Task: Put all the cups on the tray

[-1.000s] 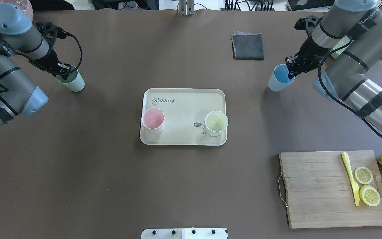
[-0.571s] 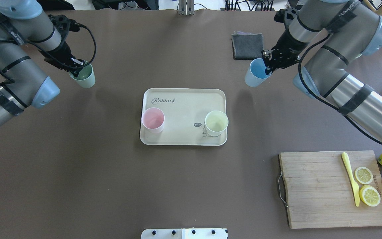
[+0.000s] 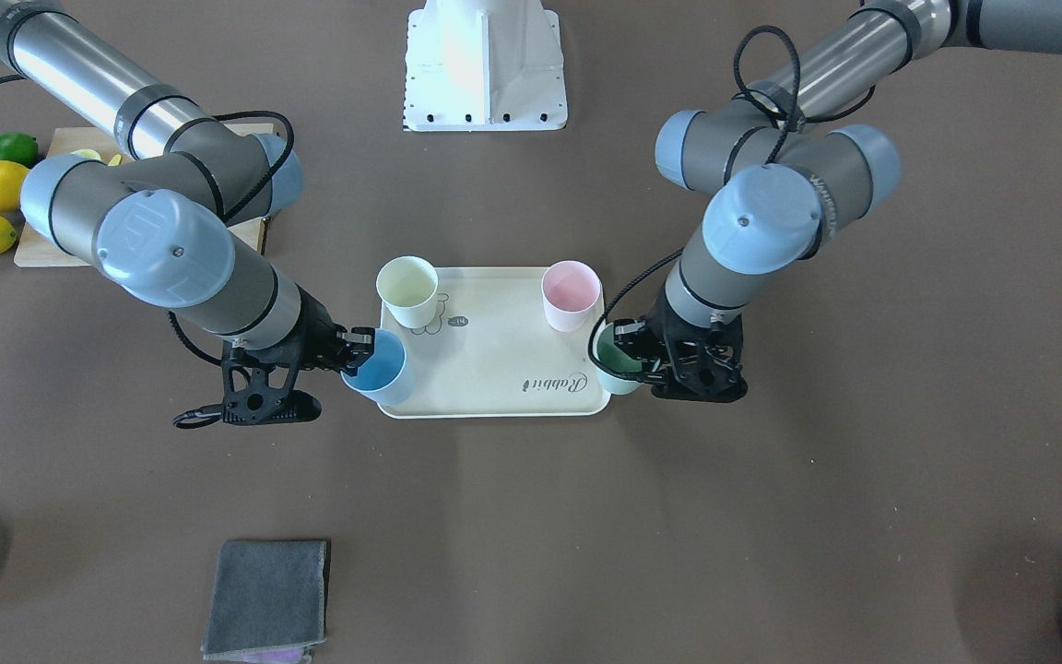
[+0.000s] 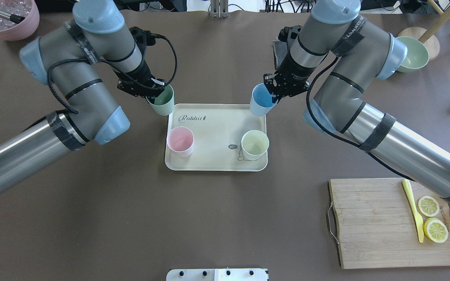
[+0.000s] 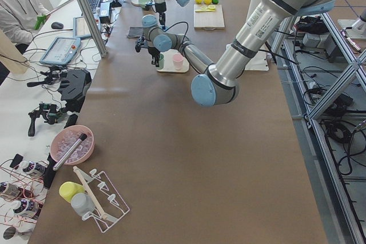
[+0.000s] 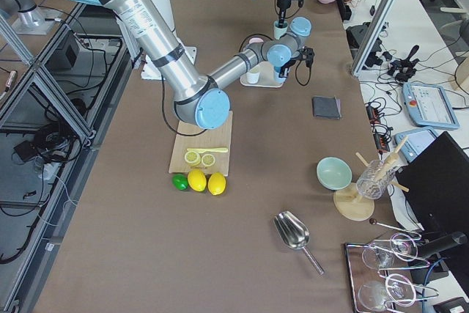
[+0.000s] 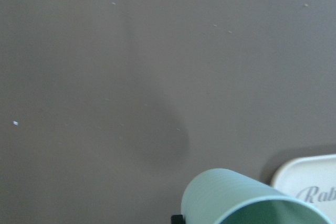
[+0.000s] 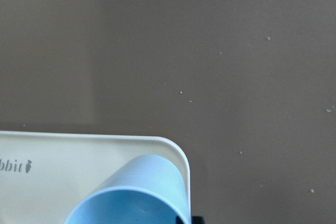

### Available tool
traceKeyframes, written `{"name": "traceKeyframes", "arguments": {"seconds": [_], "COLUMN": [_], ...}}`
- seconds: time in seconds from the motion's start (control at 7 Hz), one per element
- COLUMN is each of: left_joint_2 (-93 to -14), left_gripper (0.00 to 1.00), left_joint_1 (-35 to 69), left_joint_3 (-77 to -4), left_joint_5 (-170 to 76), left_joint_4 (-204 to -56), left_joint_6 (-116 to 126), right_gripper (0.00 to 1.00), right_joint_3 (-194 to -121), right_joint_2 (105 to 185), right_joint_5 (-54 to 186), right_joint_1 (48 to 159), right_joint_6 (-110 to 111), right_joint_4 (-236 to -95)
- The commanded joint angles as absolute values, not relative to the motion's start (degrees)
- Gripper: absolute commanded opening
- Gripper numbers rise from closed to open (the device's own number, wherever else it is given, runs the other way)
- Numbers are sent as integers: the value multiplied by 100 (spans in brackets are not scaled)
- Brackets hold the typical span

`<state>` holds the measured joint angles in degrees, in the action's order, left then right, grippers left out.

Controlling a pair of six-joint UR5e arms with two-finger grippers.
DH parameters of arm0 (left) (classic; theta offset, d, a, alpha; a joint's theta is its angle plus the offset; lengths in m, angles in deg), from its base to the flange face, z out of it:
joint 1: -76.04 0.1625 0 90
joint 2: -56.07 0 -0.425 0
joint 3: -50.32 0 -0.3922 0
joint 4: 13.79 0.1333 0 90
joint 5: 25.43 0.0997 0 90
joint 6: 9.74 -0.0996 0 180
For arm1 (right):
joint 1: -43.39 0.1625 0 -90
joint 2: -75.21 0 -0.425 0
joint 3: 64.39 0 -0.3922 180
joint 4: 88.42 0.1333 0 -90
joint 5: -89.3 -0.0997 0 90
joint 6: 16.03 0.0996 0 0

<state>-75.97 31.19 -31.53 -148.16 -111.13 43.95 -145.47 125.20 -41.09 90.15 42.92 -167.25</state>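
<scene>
Pinching the mint green cup (image 4: 161, 102) by its rim with the left gripper (image 4: 158, 87), one finger inside and one outside, jaws drawn in to the thickness of the wall. Carried tilted, clear of the table (image 4: 225, 218), right at the far left corner of the tray (image 4: 217, 121) as seen from overhead, with that rounded corner showing just beside the cup's mouth in the left wrist view. Cannot tell whether over the tray's rim or just outside it. Gripping the light blue cup (image 4: 262, 103) the same way with the right gripper (image 4: 272, 92), narrowed onto the rim, tilted likewise, overlapping the tray's far right corner in both the overhead and the right wrist views. Already standing upright on the tray, well apart from each other: the pale pink cup (image 4: 180, 141) against the left edge and the pale yellow cup (image 4: 254, 144) near the right edge, both toward the robot's side. Elsewhere on the table, well away from the tray: a wooden cutting board (image 4: 377, 226) bearing a yellow knife (image 4: 413, 208) and two lemon halves (image 4: 428, 206), a folded grey cloth (image 3: 264, 590) on the far side, and a pale green bowl (image 4: 412, 54) beyond the right arm
</scene>
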Motion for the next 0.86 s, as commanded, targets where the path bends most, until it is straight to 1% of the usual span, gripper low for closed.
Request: {"name": "traceKeyframes", "arguments": {"seconds": [0.0,0.14,0.29,0.43,0.57,0.71], "left_joint_2": [-7770,-7788,-7779,-7779,-7753,-7692], "left_gripper": [0,0,41,98,98,98], "left_joint_1": [3472,3499,3551,3552,3508,3195], "left_joint_3": [-2783,-2773,-2755,-2773,-2842,-3017], "left_joint_5": [-14497,-14496,-14487,-14496,-14505,-14557], "left_joint_4": [-11670,-11671,-11680,-11671,-11662,-11593], "left_joint_6": [4888,4897,4888,4888,4836,4809], "right_gripper": [0,25,99,100,100,100], "right_joint_3": [-14525,-14525,-14525,-14542,-14551,-14760], "right_joint_2": [12530,12513,12513,12522,12565,12679], "right_joint_5": [-3657,-3655,-3664,-3699,-3795,-4309], "right_joint_1": [8638,8619,8610,8619,8767,9221], "right_joint_6": [4356,4356,4348,4321,4251,4181], "right_joint_4": [-16700,-16699,-16691,-16691,-16691,-16734]}}
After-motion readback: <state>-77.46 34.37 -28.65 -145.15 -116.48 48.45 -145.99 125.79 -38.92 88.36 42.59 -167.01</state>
